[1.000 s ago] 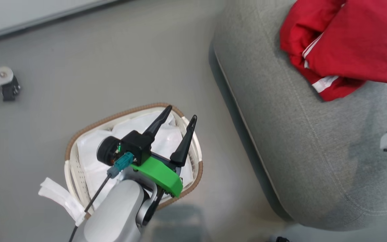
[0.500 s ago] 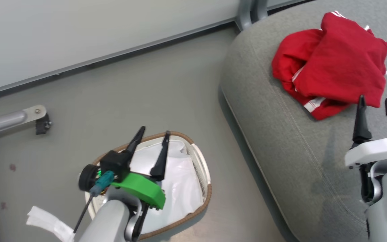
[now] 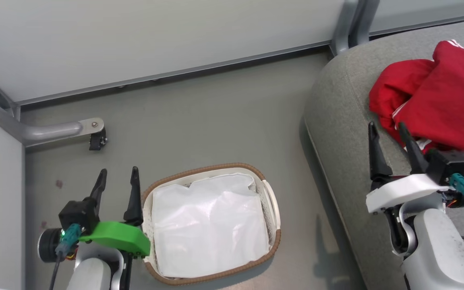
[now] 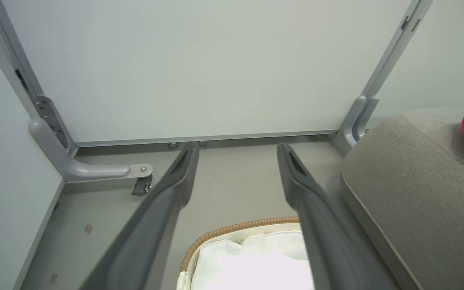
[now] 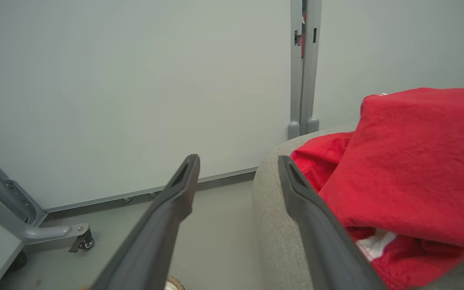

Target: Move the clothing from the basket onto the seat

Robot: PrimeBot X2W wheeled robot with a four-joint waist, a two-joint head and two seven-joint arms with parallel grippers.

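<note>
1. Left tool (image 3: 119, 170) spread wide, empty, just beside the basket (image 3: 212, 167) rim; right tool (image 3: 386, 125) spread, empty, over the seat (image 3: 344, 161), near the clothing (image 3: 445, 108).
2. Clothing heaped on the seat; basket holds a white liner (image 3: 210, 225), no red seen.
3. Risk: right tool snags the heap when pulled away, drags it off the rounded edge; left tool bumps the basket.
4. Count: two tools, one basket, one seat, one red heap; garments inside, cannot tell.

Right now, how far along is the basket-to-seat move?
Done: the red clothing lies on the grey seat; the basket shows its white liner, no red fabric. In hand: nothing, left gripper and right gripper both open. Left: apparently nothing, unless something hides under the liner.
</note>
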